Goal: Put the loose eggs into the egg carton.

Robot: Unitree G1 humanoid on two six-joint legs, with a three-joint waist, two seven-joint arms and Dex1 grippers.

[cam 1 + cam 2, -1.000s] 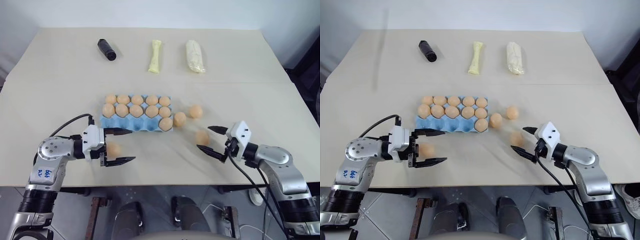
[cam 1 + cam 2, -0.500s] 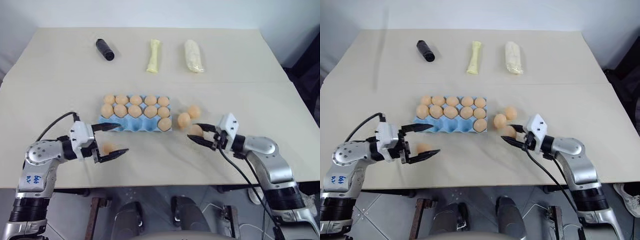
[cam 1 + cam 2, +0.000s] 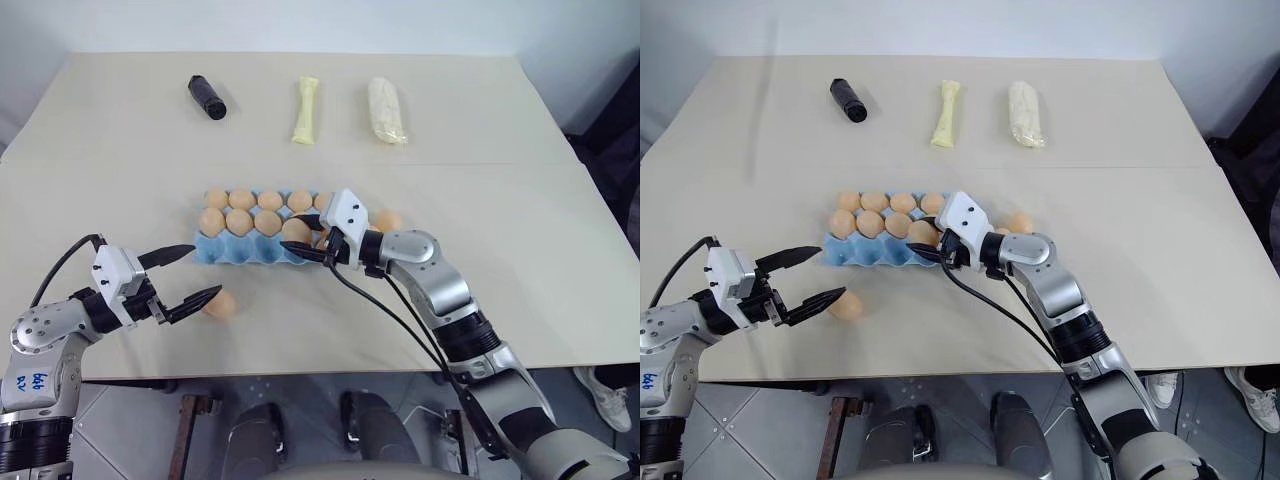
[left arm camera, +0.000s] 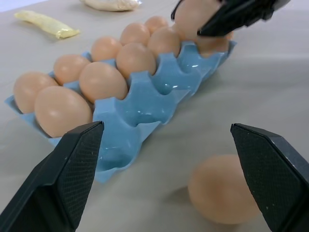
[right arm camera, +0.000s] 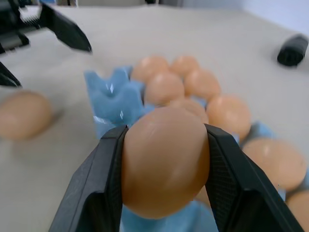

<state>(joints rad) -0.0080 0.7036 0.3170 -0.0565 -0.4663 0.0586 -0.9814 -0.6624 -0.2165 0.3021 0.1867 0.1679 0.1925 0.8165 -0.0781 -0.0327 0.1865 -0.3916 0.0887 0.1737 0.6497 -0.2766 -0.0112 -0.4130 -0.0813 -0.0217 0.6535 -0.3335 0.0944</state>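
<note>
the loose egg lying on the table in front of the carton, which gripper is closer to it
Left. The open left gripper has that loose egg just past its fingertips. The right gripper is over the egg carton, shut on another egg.

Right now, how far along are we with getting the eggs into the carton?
Most cups in the egg carton already hold eggs; the near row is largely empty. The right gripper is shut on an egg above the carton. Still loose: one egg by the open left gripper, and two off the carton's right end.
</note>
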